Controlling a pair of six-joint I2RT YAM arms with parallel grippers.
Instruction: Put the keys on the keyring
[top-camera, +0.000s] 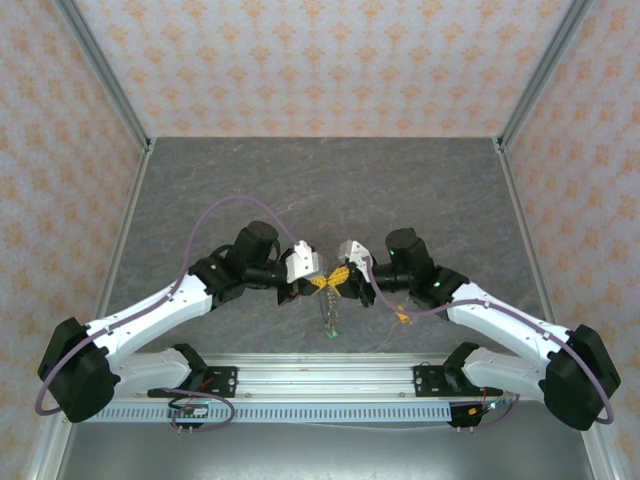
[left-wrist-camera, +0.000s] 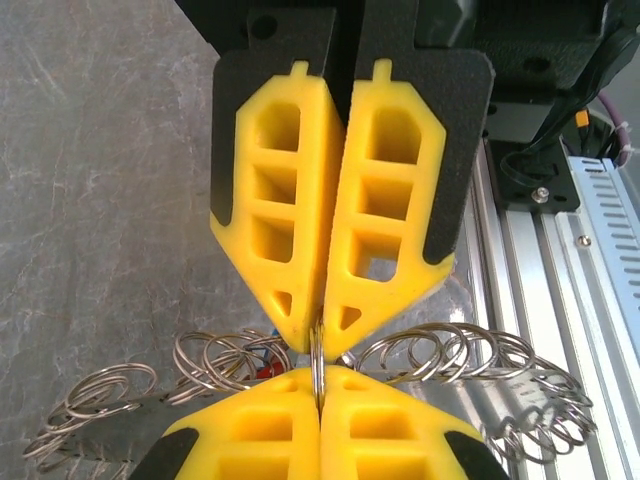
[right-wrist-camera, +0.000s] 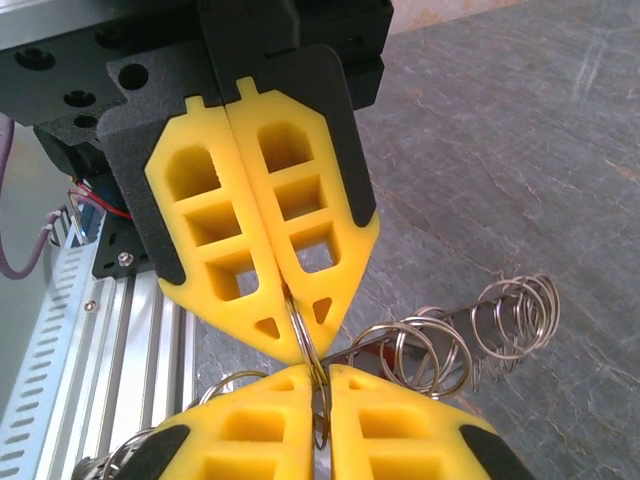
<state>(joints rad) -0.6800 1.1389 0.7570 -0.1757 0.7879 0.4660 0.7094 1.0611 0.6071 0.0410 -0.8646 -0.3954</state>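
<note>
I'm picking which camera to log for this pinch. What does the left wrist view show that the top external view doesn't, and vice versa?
Left wrist adds: the keyring resolved into separate wire coils, one thin loop pinched edge-on. Top external adds: the left arm and right arm whole, a small orange key on the table beside the right arm. Shared: left gripper and right gripper tip to tip, the left shut on the keyring, the right slightly open around it.

Dark grey, stone-veined table (top-camera: 320, 190), flat and matte. Bears, near the front edge, a yellow-orange key (top-camera: 402, 318) and, a little to its left, a green key (top-camera: 333, 335). Also has coiled loops of the wiry keyring (right-wrist-camera: 515, 315) hanging well above the surface. Ends at an aluminium rail (top-camera: 320, 382) along the near side.
</note>
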